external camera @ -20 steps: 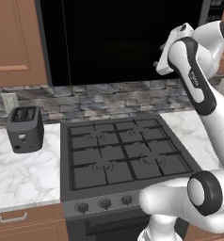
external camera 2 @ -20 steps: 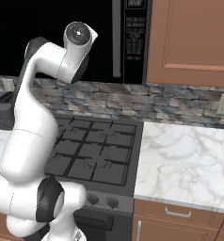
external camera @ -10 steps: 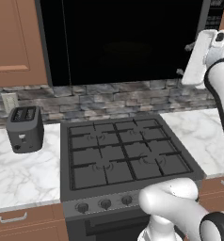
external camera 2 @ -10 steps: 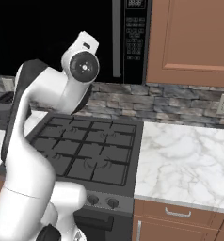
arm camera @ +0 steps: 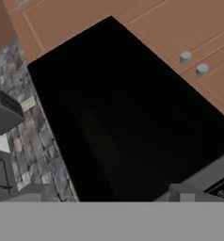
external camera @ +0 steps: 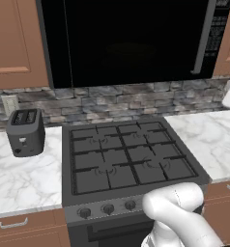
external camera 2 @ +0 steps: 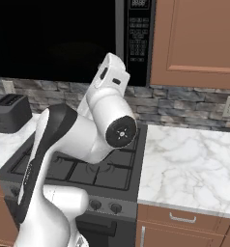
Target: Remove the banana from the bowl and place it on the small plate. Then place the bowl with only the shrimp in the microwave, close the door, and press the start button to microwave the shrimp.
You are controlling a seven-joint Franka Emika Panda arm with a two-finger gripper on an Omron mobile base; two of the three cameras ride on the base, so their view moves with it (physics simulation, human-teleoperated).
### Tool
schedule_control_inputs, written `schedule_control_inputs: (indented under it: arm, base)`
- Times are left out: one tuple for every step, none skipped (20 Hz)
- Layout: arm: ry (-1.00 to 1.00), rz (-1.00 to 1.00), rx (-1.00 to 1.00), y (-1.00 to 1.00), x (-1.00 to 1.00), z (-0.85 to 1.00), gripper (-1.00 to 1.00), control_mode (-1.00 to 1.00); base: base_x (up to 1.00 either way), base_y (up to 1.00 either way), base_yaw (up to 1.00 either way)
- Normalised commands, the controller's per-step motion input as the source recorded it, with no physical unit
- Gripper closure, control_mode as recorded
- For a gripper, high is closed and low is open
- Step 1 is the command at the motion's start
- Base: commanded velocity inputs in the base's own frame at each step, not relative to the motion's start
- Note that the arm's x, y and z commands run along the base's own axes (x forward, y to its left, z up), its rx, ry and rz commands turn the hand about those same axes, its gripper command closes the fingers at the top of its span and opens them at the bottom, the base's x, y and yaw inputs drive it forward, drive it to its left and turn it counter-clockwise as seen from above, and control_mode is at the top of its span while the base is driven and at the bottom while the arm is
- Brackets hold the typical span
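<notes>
Pincer (arm camera: 109,195) stood spread and empty, its tips well back from the microwave door (arm camera: 132,132), which was shut ahead of it. Beyond one tip ran the grey handle (arm camera: 212,172), probably because pressing start on the keypad (external camera 2: 136,34) was the remaining step.

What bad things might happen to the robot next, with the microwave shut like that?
1. The door looks shut, and the open end effector sits well back from its dark glass, but it might bump it.
2. Its handle is a slim bar beside the keypad; a sloppy reach may hit buttons instead.
3. A wide arm swing might knock the toaster.
</notes>
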Motion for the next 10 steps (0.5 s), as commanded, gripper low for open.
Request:
schedule_control_inputs:
  arm:
    - [0.00, 0.00, 0.04, -0.46, 0.00, -0.14, -1.00, -1.00]
    - [0.00, 0.00, 0.03, -0.33, 0.00, -0.06, -1.00, -1.00]
    - [-0.01, 0.00, 0.03, -0.36, 0.00, -0.01, -1.00, -1.00]
    - [0.00, 0.00, 0.03, -0.29, 0.08, -0.03, -1.00, -1.00]
    - [0.00, 0.00, 0.01, -0.15, 0.19, -0.09, -1.00, -1.00]
    - [0.00, 0.00, 0.00, -0.05, 0.31, -0.06, -1.00, -1.00]
    - [0.00, 0.00, 0.00, -0.05, 0.36, 0.00, -1.00, -1.00]
    - [0.00, 0.00, 0.00, -0.04, 0.44, 0.00, -1.00, -1.00]
    - [0.00, 0.00, 0.00, -0.16, 0.31, 0.00, -1.00, -1.00]
    - [0.00, 0.00, 0.01, -0.27, 0.28, 0.00, -1.00, -1.00]
  base:
    - [0.00, 0.00, 0.00]
    - [0.00, 0.00, 0.00]
    - [0.00, 0.00, 0.00]
    - [0.00, 0.00, 0.00]
    - [0.00, 0.00, 0.00]
    - [0.00, 0.00, 0.00]
    - [0.00, 0.00, 0.00]
    - [0.00, 0.00, 0.00]
    - [0.00, 0.00, 0.00]
    - [0.00, 0.00, 0.00]
